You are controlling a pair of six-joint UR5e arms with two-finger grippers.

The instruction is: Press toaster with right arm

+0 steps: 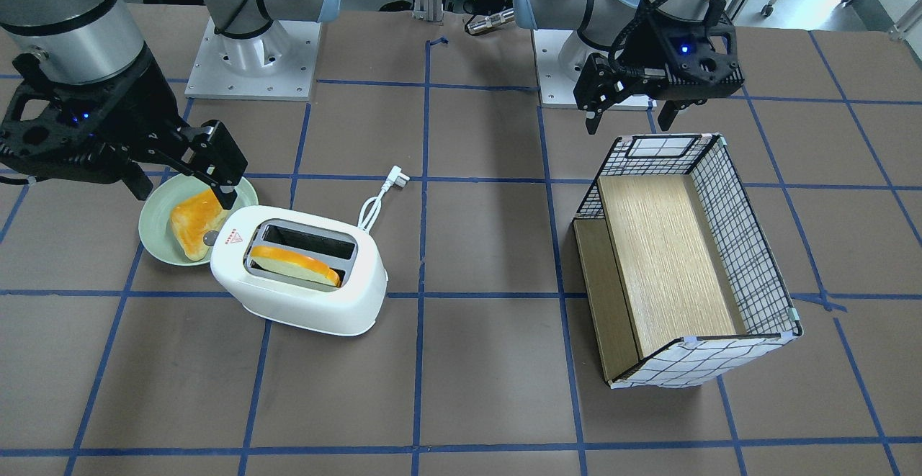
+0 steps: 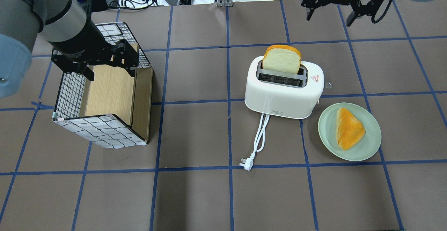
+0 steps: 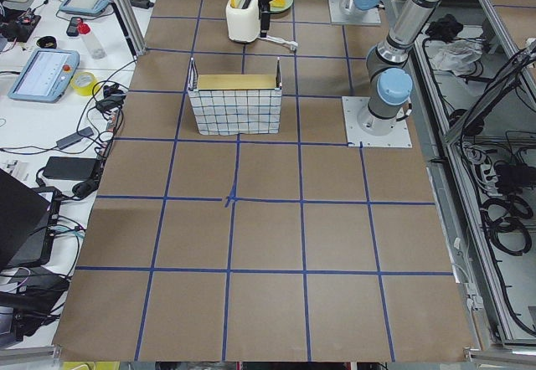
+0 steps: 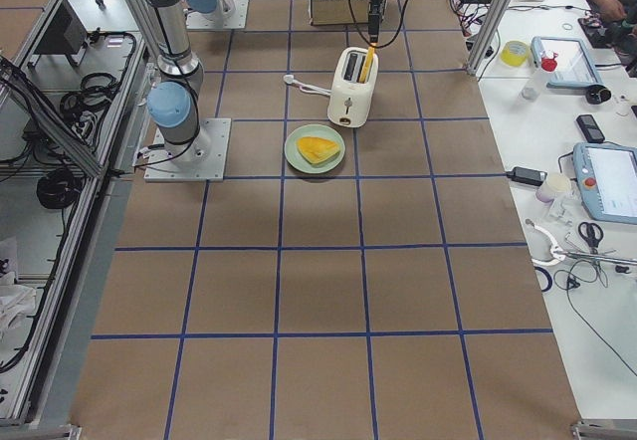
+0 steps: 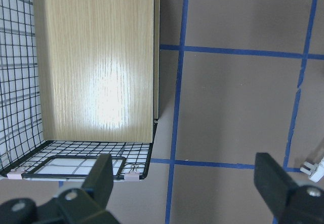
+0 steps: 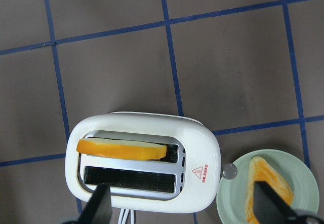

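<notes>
We locate the toaster (image 2: 283, 94) upright on the table (image 2: 195, 196), on the robot's right half, long side toward the robot, slots facing up. A bread slice (image 2: 282, 59) stands in the slot farther from the robot, w/ its upper part sticking out above the grey slot rim. At the toaster's end nearest the green plate (image 2: 328, 143) we note a red triangle sticker (image 6: 201, 173) on top and a small grey knob (image 6: 230, 171) projecting from the end wall. The plate sits just beside that end, a little nearer the robot, w/ a gap showing in the overhead view. It carries a second bread slice (image 2: 349, 128), lying flat. A white cord (image 2: 260, 133) runs from the toaster's robot-side face toward the robot and ends in a plug (image 2: 247, 164) lying on the table. The right arm (image 1: 65, 29) holds the right claw (image 6: 185, 209) above the toaster, clear of it. Its fingers are spread wide and hold nothing, and the wrist cam looks straight down on both slots. The left claw (image 5: 187, 183) is likewise spread and empty. It hangs above the table at the wire basket (image 2: 101, 129), not touching it. The basket, w/ grid-pattern walls and a wood-grain board inside, stands on the robot's left half, well apart from the toaster.
</notes>
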